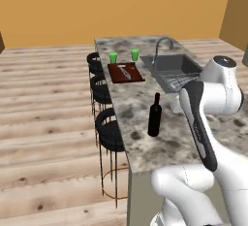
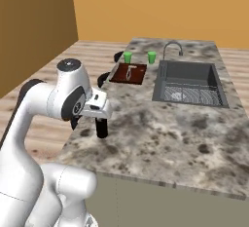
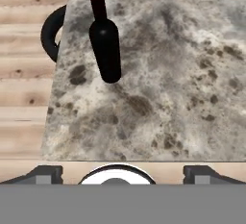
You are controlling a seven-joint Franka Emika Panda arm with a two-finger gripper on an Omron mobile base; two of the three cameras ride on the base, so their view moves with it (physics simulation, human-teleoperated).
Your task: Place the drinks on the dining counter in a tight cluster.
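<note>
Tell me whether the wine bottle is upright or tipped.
Upright. The wine bottle stands on its base on the dining counter, neck pointing up, apart from the gripper.

A black wine bottle (image 1: 154,117) stands upright on the speckled marble tabletop (image 1: 140,145), near its left edge and apart from everything else. Farther back lies a dark red cutting board (image 1: 125,72) with a knife (image 1: 125,72) on it. Two green cups (image 1: 124,56) stand just behind the board, one near each of its far corners. To the right of the board the sink (image 1: 174,70) is set into the tabletop, a curved faucet (image 1: 161,48) at its left rim and a wire rack inside. Three black stools (image 1: 102,104) line the tabletop's left side over a plank floor. The white arm (image 1: 208,118) rises at lower right, its elbow over the tabletop's right part.
</note>
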